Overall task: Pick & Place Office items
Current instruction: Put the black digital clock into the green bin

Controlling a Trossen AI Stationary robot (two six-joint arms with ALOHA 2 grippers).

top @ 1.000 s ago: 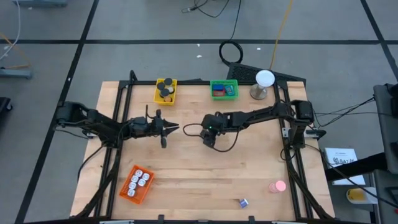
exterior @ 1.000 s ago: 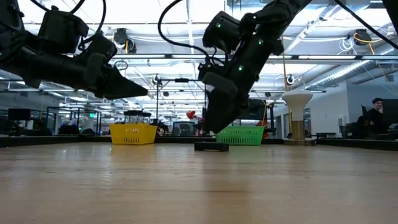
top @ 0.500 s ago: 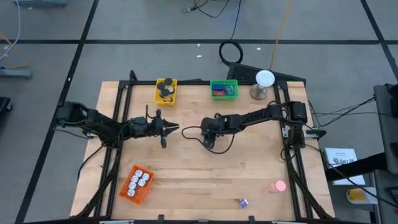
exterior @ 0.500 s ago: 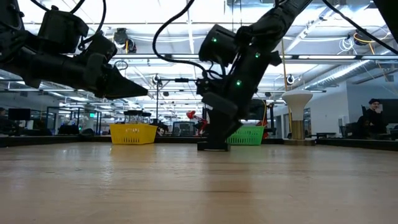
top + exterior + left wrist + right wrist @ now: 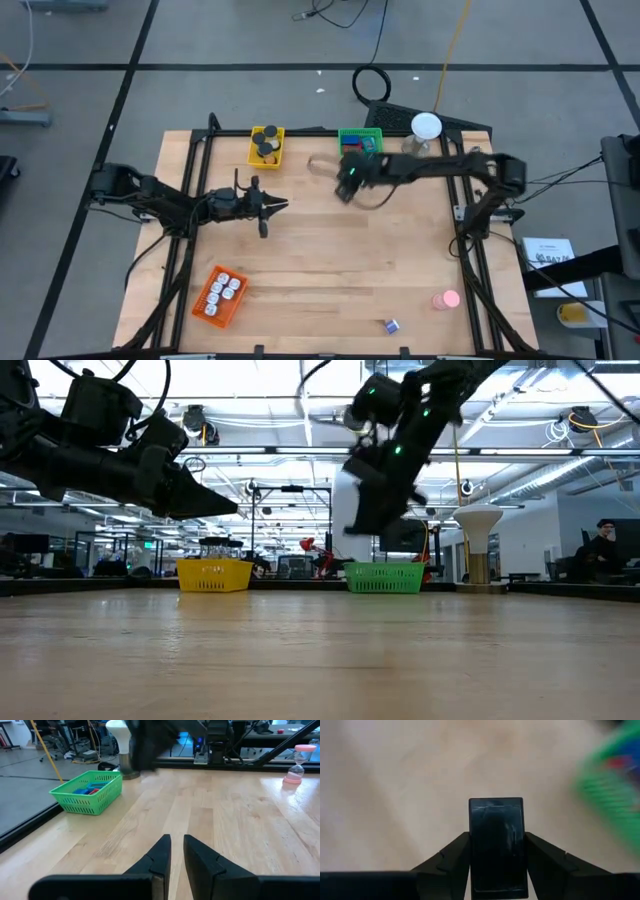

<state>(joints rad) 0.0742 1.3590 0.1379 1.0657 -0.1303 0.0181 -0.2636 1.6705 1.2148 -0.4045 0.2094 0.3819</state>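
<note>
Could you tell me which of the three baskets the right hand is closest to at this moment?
The green basket: the right hand, shut on a black block, hangs beside it; the yellow basket and orange basket lie farther off.

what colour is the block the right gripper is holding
Black, a flat rectangular block clamped between the right gripper's fingers; clearest in the right wrist view.

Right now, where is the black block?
The black block is clamped between the right gripper's fingers, lifted off the table, just in front of the green basket at the far edge in the high view.

black block (image 5: 496,845) | flat, rectangular | gripped by right pincer (image 5: 496,851) | above table
</note>
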